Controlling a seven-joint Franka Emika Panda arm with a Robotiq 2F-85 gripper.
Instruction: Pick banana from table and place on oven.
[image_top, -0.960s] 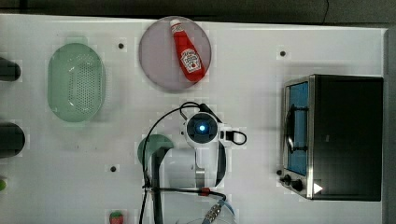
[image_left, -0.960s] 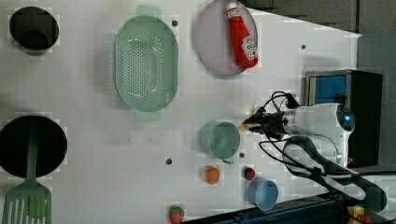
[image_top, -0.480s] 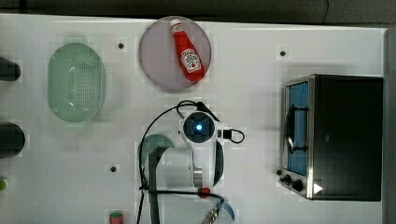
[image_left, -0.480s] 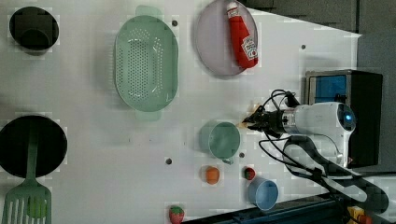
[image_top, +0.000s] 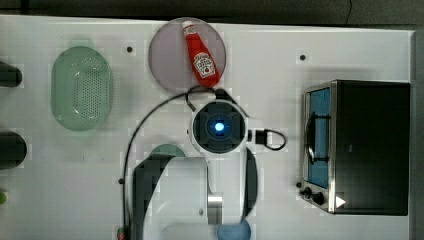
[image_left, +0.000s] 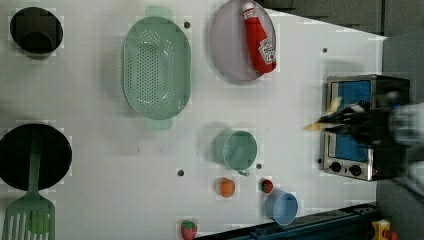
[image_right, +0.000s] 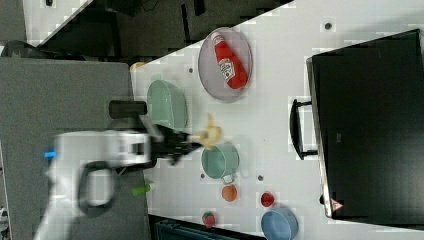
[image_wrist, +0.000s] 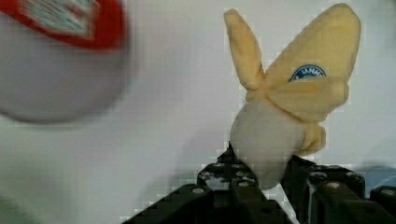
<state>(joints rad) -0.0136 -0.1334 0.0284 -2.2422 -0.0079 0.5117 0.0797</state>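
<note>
In the wrist view the pale yellow banana (image_wrist: 289, 102), peel flaps splayed and whitish end down, sits between my black fingers (image_wrist: 224, 182), and my gripper (image_wrist: 266, 179) is shut on it. The left view has the banana (image_left: 322, 117) lifted off the white table (image_left: 290, 90), with the gripper (image_left: 334, 120) blurred in front of the oven (image_left: 350, 150). In the right view the banana (image_right: 210, 134) hangs above the green cup (image_right: 220, 161). My wrist (image_top: 219, 126) covers the banana in the top view, left of the oven (image_top: 370, 145).
A red ketchup bottle (image_top: 201, 54) lies on a grey plate (image_top: 165, 55). A green colander (image_top: 81, 87) stands at the top view's left. A blue bowl (image_left: 281, 207), small toy fruits (image_left: 226, 187), a black pan with a green spatula (image_left: 31, 200) and a black pot (image_left: 36, 31) sit along the left view's edges.
The arm has risen with the banana, looming larger in the top view. In the left view it has swung right, from beside the green cup to in front of the oven.
</note>
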